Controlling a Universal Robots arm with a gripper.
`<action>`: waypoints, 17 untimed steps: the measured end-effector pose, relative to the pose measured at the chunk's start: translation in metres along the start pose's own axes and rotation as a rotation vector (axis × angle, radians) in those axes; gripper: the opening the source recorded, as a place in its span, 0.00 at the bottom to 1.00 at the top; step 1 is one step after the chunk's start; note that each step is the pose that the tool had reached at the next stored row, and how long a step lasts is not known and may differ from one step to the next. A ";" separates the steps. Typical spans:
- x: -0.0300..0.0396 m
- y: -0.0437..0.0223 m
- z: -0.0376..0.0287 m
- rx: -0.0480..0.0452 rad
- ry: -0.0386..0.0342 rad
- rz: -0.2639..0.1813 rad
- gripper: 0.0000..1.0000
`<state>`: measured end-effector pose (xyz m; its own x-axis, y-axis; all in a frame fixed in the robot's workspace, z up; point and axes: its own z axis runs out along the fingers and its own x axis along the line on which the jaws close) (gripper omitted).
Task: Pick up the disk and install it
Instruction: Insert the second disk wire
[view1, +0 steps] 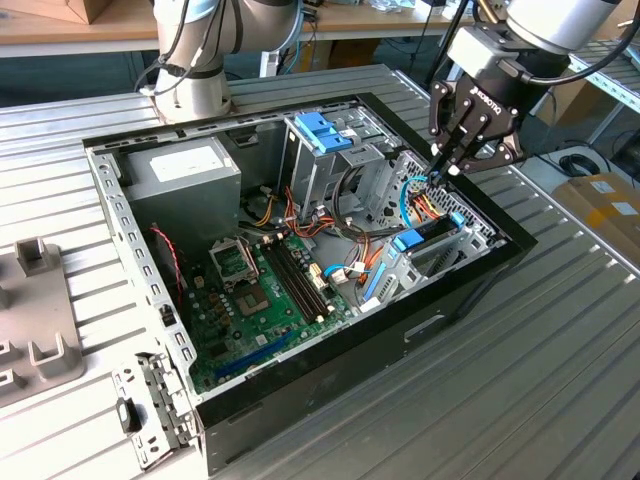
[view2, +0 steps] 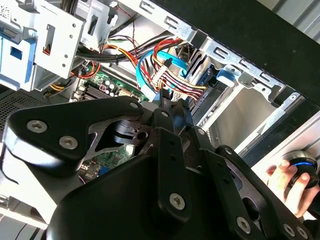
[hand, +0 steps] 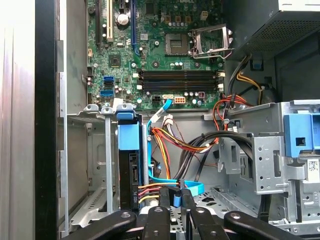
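So the open computer case (view1: 300, 250) is lying on its side on the ribbed metal table (view1: 540, 370), and the gripper (view1: 447, 168) hangs over the case's corner toward the exterior view's right, fingertips dipped just inside the rim among the cables. The fingers look pinched nearly together in the exterior view, and in both wrist views their tips sit close side by side right at a light blue flat cable (hand: 170, 176); can't tell if they're actually pinching it or just touching. They've got no hold on the disk.

The disk (hand: 129, 170) is standing on edge in the drive bay (view1: 440, 240) at that same corner, its blue carrier frame showing at the end and a cable plugged into it. In the first wrist view it sits just beside the gripper's tips, slightly off to one side, near but apart. The motherboard (view1: 262, 290) lies farther in, and a blue handle (view1: 322, 132) tops the metal drive cage
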<state>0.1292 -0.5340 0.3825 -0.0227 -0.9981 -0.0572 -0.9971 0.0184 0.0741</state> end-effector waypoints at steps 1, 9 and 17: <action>0.0000 0.0000 0.0000 0.0000 0.0000 0.000 0.23; -0.0003 0.0006 -0.0058 0.0000 0.0001 0.000 0.29; -0.0004 0.0008 -0.0074 0.0000 0.0000 0.000 0.29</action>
<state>0.1290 -0.5340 0.3900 -0.0227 -0.9981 -0.0573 -0.9971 0.0184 0.0741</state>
